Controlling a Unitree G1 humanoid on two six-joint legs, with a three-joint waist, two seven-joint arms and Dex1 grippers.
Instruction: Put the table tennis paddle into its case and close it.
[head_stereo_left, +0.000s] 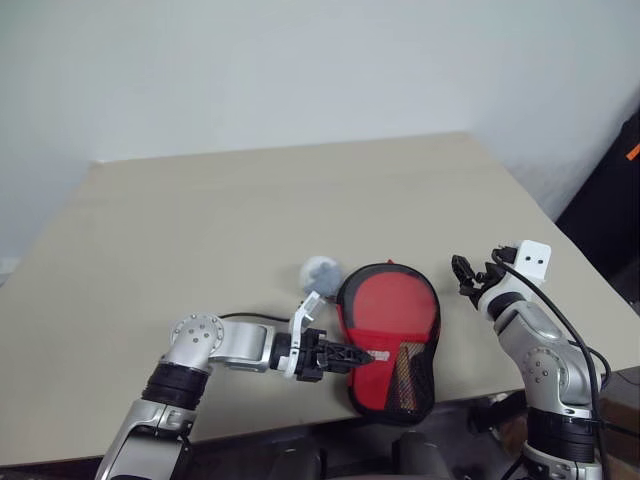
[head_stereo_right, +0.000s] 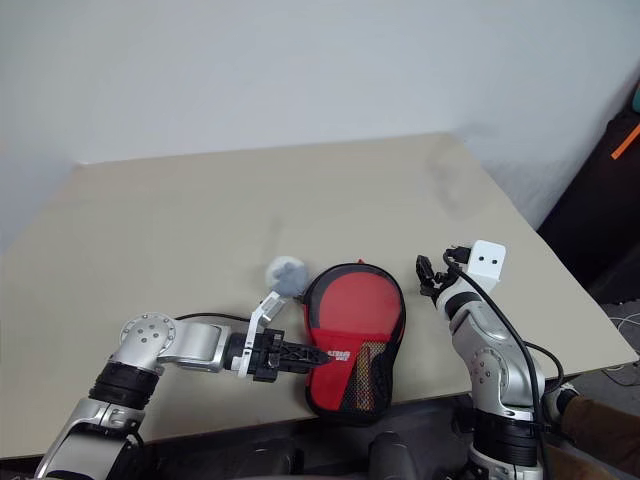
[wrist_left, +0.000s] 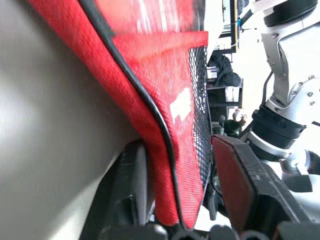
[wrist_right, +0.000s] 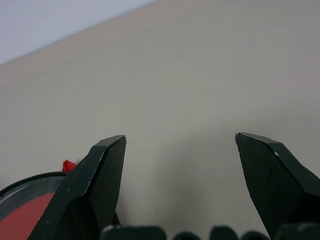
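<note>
A plain beige desk (head_stereo_left: 200, 220) carries two things near its front edge: the red-and-black case (head_stereo_left: 388, 340), lying flat, and a small grey-blue blob (head_stereo_left: 321, 271) just beside the case's upper left edge.

The case (head_stereo_left: 388, 335) lies on the table (head_stereo_left: 250, 220) near its front edge; a small rounded blob (head_stereo_left: 321, 271) sits just beside its rear left. The left gripper (head_stereo_left: 362, 354) is at the case's left edge; the right gripper (head_stereo_left: 476, 273) stands apart on the right.

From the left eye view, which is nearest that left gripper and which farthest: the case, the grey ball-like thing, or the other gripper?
1. The case: the left gripper has its fingers either side of the case's edge.
2. The grey-blue blob: just beyond, by the case's top left.
3. The right gripper: across the case, on its far side.
</note>
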